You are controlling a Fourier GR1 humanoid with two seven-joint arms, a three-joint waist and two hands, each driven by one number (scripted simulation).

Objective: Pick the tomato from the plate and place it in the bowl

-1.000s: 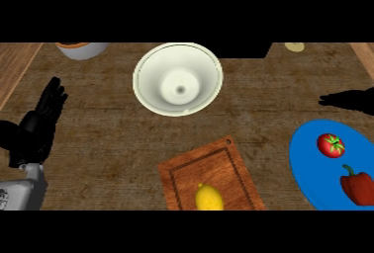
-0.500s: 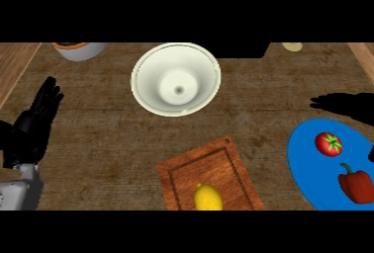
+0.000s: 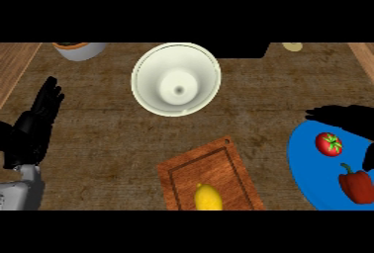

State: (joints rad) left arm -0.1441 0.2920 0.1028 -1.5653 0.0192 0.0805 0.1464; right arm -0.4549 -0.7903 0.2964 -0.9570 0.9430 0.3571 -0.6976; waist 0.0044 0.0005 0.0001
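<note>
You were at the reach step: your right hand (image 3: 345, 114) hung at the blue plate (image 3: 303, 163)'s far rim, fingers spread flat and holding nothing, just beyond the tomato (image 3: 329, 144), which lay on the plate beside a red pepper (image 3: 355, 183). Next, I'd judge, you needed to drop over the tomato and close. The bowl (image 3: 176, 79) sat well apart across bare counter (the cutting board (image 3: 210, 174) lay nearer you). Your left hand (image 3: 33, 128) rested open at the left edge.

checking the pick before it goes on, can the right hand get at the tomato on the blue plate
Probably yes. The right hand hangs over the blue plate's far rim, just beyond the tomato. Nothing lies between them, and the red pepper sits on the tomato's near side.
</note>
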